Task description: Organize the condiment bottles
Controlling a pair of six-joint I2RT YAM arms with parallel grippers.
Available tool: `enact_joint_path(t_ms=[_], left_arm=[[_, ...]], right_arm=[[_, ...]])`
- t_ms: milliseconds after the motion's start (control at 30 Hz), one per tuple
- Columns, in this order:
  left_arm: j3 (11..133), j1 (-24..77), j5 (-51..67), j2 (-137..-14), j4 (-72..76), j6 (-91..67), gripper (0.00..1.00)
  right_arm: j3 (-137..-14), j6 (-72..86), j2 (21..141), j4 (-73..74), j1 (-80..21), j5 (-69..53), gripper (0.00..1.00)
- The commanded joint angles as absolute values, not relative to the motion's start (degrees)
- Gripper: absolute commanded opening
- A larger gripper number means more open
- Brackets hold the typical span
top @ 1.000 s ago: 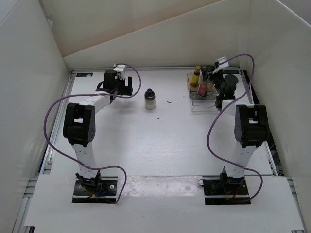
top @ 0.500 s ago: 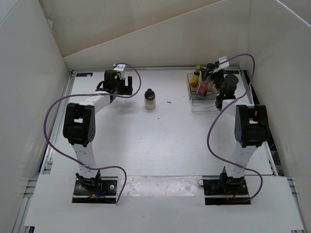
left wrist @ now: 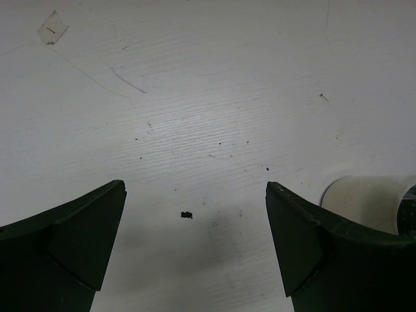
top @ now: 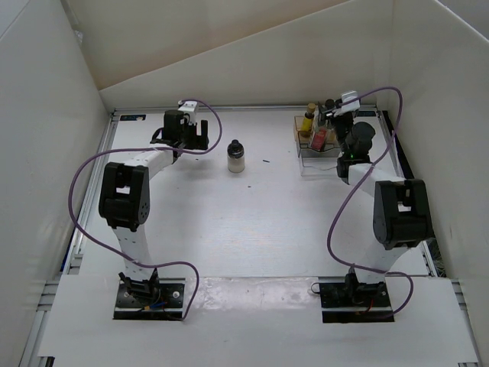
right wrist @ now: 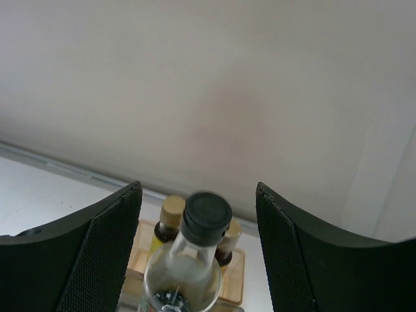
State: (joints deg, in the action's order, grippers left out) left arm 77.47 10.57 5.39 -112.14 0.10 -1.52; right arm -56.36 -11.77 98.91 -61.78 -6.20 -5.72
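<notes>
Right fingers (right wrist: 97,247) are lifting wide off the rack (top: 315,151), tall bottle (right wrist: 195,260) seemingly delivered, while left fingers (left wrist: 71,240) are gaping beside the jar (left wrist: 364,201).

**Both arms stretched far, both grippers spread**

The left arm (top: 124,197) rises from its base, bends at the elbow and sends its forearm toward the far left of the table. The left gripper (top: 192,139) sits low, close over the surface. In its wrist view, its two dark fingers (left wrist: 84,237) stand wide apart.

The right arm (top: 399,210) rises from its base, and its forearm reaches toward the far right corner. The right gripper (top: 331,116) points at the back wall, and its mesh-faced fingers (right wrist: 104,250) are likewise spread wide, pads facing each other.
</notes>
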Motion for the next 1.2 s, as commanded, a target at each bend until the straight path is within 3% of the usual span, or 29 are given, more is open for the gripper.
enact_joint_path(t_ms=[0, 200, 400, 700, 1167], left_arm=[[75.77, 10.46, 6.15, -107.67, 0.97, -1.84, 1.00], [71.99, 10.37, 6.06, -102.93, 2.81, -2.55, 1.00], [68.38, 10.37, 6.15, -99.41, 4.74, -3.69, 1.00], [64.87, 10.02, 6.06, -96.42, 5.54, -3.69, 1.00], [64.07, 7.12, 6.85, -96.68, 6.50, -4.13, 1.00]], right_arm=[[-55.73, -16.34, 93.26, -65.39, -7.64, -2.64, 0.73], [-50.63, -16.79, 83.86, -62.41, -12.91, -5.71, 0.73], [-41.60, -14.60, 77.17, -56.53, -26.86, -7.30, 0.73], [-39.54, -5.28, 87.70, -61.79, -36.03, -11.86, 0.73], [-61.59, -0.35, 109.68, -59.68, -35.25, -19.60, 0.72]])
